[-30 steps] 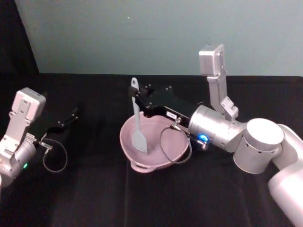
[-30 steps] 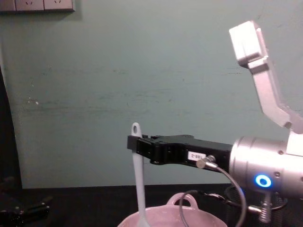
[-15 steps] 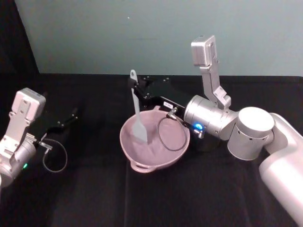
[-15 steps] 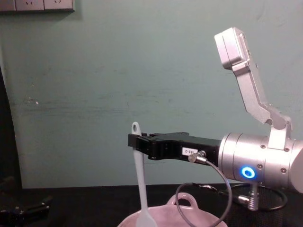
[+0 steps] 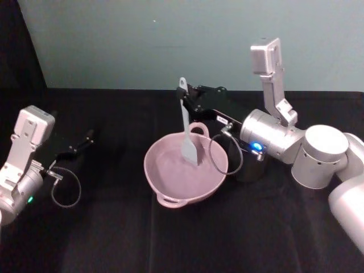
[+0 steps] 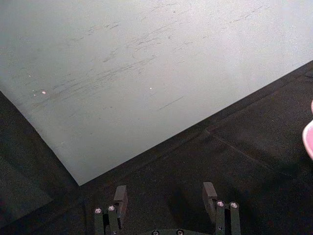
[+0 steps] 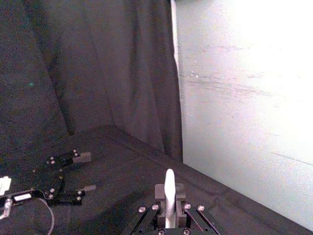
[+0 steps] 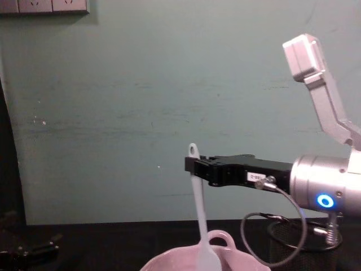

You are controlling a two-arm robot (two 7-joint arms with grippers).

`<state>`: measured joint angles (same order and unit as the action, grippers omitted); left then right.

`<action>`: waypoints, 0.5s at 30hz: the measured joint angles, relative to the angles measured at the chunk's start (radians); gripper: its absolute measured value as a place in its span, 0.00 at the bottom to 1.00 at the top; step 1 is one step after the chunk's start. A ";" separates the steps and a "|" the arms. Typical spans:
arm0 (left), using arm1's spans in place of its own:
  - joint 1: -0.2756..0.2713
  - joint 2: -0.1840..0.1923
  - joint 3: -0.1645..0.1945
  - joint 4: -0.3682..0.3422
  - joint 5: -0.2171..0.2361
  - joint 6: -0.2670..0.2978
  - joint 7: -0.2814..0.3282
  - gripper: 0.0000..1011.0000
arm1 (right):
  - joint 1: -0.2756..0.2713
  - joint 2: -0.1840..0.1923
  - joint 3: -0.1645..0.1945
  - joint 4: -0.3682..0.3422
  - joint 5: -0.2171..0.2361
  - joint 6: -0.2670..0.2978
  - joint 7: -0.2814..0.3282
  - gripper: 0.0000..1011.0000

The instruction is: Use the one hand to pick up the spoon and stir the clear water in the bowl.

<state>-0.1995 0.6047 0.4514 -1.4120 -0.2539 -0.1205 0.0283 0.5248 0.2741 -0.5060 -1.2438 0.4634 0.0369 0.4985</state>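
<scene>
White spoon (image 5: 188,136) held upright in the pink bowl (image 5: 152,170).
The black, boxy right gripper (image 5: 191,101) was clamped on the slim handle just below its holed end. The flat blade dipped inside the wide bowl's far part. I couldn't make out the water.

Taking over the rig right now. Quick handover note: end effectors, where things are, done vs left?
Right end effector: shut on the spoon near the top of its handle. The spoon is upright, blade down inside the bowl.
Left end effector: open, holding nothing, parked low at the robot's left.
Done: spoon picked up, blade in the bowl.
Left: stirring. The water cannot be made out, so it is unclear whether the blade reaches it.
</scene>
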 joint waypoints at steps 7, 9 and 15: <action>0.000 0.000 0.000 0.000 0.000 0.000 0.000 1.00 | -0.040 0.037 0.020 -0.056 0.002 0.015 -0.005 0.12; 0.000 0.000 0.000 0.000 0.000 0.000 0.000 1.00 | -0.054 0.048 0.025 -0.081 0.002 0.021 -0.009 0.12; 0.000 0.000 0.000 0.000 0.000 0.000 0.000 1.00 | -0.089 0.071 0.029 -0.139 0.008 0.033 -0.010 0.12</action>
<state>-0.1995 0.6047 0.4514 -1.4120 -0.2539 -0.1205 0.0283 0.4359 0.3446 -0.4769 -1.3829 0.4715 0.0697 0.4882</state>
